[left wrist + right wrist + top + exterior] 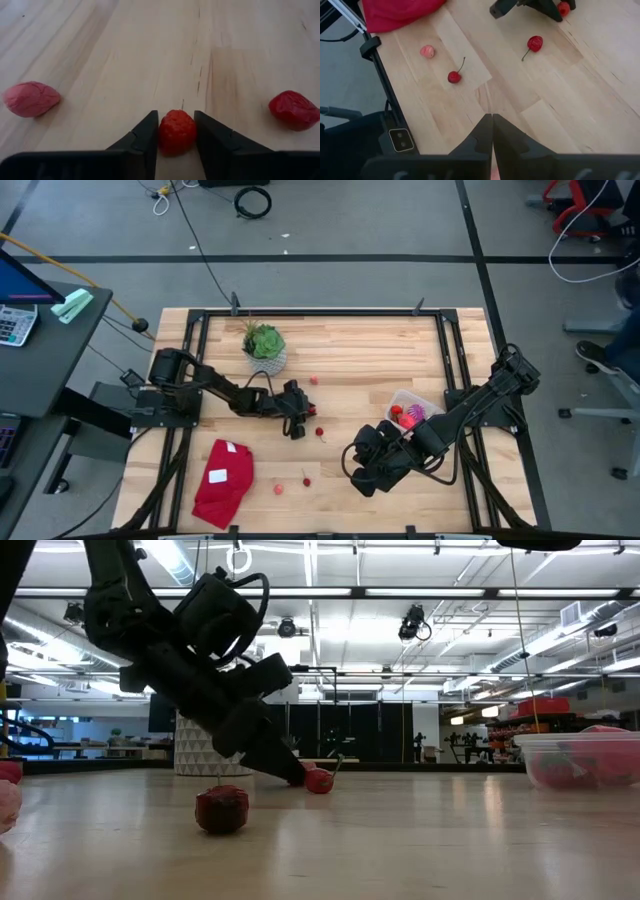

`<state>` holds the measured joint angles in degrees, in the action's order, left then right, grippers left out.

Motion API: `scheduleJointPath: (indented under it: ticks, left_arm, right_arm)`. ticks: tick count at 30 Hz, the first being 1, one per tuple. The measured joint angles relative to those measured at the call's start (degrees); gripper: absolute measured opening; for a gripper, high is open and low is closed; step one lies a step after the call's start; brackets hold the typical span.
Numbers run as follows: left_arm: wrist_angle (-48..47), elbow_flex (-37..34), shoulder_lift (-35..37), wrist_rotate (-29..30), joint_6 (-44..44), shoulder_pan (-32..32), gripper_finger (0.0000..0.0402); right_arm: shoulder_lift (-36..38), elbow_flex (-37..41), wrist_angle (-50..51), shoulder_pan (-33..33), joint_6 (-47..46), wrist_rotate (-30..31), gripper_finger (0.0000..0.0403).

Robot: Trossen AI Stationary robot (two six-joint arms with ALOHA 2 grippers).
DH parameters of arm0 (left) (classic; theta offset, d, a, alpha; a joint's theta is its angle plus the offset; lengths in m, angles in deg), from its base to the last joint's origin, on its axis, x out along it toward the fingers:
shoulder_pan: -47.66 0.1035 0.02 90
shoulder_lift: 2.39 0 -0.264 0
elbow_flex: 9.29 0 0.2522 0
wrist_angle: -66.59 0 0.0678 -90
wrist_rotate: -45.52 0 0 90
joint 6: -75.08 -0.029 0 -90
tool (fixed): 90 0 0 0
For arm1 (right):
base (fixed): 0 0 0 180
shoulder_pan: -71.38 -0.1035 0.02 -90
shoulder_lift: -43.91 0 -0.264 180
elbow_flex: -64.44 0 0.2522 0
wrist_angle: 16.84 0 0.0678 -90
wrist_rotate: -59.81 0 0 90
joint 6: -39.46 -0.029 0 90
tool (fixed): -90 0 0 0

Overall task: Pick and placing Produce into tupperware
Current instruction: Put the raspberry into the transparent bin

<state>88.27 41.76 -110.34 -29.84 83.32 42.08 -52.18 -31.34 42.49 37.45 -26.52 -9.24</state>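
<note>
My left gripper (pixel 177 131) is part open around a red berry (pixel 177 132) at mid-table, also seen as the berry (pixel 311 411) in the high view and the berry (pixel 318 780) in the low view. My right gripper (pixel 492 120) is shut and holds nothing; it hovers over the near right part of the table (pixel 357 464). The clear tupperware (pixel 410 412) stands on the table's right side with red and pink pieces inside. Loose produce lies on the wood: a cherry (pixel 454 76), another cherry (pixel 535 43), a pink piece (pixel 427 51) and a red piece (pixel 222 810). My left gripper pinches the red berry (pixel 177 135) between its two fingers, one finger (pixel 147 132) on each side of it. The fingers slant down at it from the table's left. The berry sits at table level; I cannot tell whether it still rests on the wood.
A potted plant (pixel 264 345) stands at the far side, left of centre. A red cloth with a white label (pixel 224 480) lies near the left near corner. One small red piece (pixel 313 380) lies beyond the left gripper. A cherry lies on the wood between the two grippers.
</note>
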Motion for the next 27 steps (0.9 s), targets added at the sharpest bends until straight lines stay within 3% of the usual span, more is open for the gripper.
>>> scheduleJointPath:
  ticks: [6,15,20,27]
  left_arm:
    - [10.8,0.2,0.0,-0.6,0.2,-0.8,0.0117]
    - [11.2,10.0,0.0,-2.8,-1.1,-1.9,0.0119]
    - [7.5,17.8,0.1,-4.2,-4.5,-2.6,0.0113]
    - [3.7,26.7,-2.9,-4.8,-5.1,-2.4,0.0117]
  right_arm:
    - [0.0,0.0,0.0,0.0,0.0,0.0,0.0018]
    - [3.0,0.0,0.0,-1.4,-7.4,0.1,0.0018]
    - [5.4,0.0,-0.3,-7.9,-7.5,5.5,0.0018]
    - [6.3,0.0,-0.2,-21.8,-7.4,19.0,0.0018]
